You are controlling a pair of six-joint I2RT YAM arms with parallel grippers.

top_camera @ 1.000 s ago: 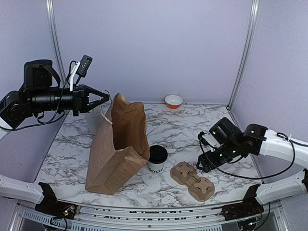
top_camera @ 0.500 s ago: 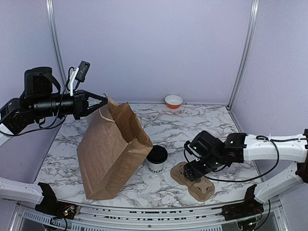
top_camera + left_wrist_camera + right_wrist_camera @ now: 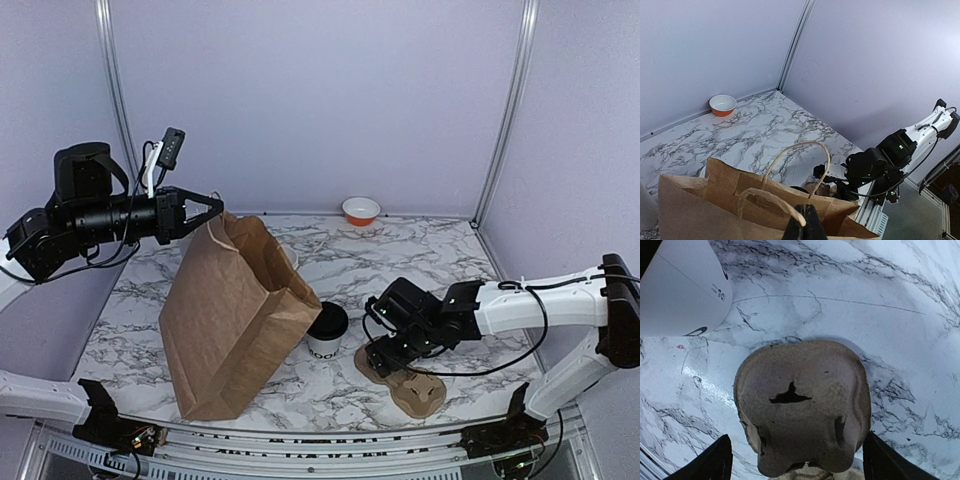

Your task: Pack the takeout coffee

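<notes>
The takeout coffee (image 3: 326, 330), a white paper cup with black lettering and a black lid, stands on the marble table (image 3: 400, 255) against the brown paper bag's (image 3: 235, 315) lower right edge. Its white side shows in the right wrist view (image 3: 682, 290). My left gripper (image 3: 215, 207) is shut on the near twine handle (image 3: 771, 200) and holds the bag (image 3: 740, 200) open and tilted. My right gripper (image 3: 385, 355) is open and low over the far end of the brown pulp cup carrier (image 3: 405, 378). Its fingers (image 3: 720, 460) straddle that carrier (image 3: 800, 400), just right of the cup.
A small orange bowl with a white inside (image 3: 361, 210) sits at the back wall, also in the left wrist view (image 3: 722, 104). Purple walls close in the table on three sides. The bag fills the left half of the table.
My right arm has swung left and down from the table's right side onto the cup carrier. My left gripper has pulled the bag over so it leans left, its mouth toward the cup.
</notes>
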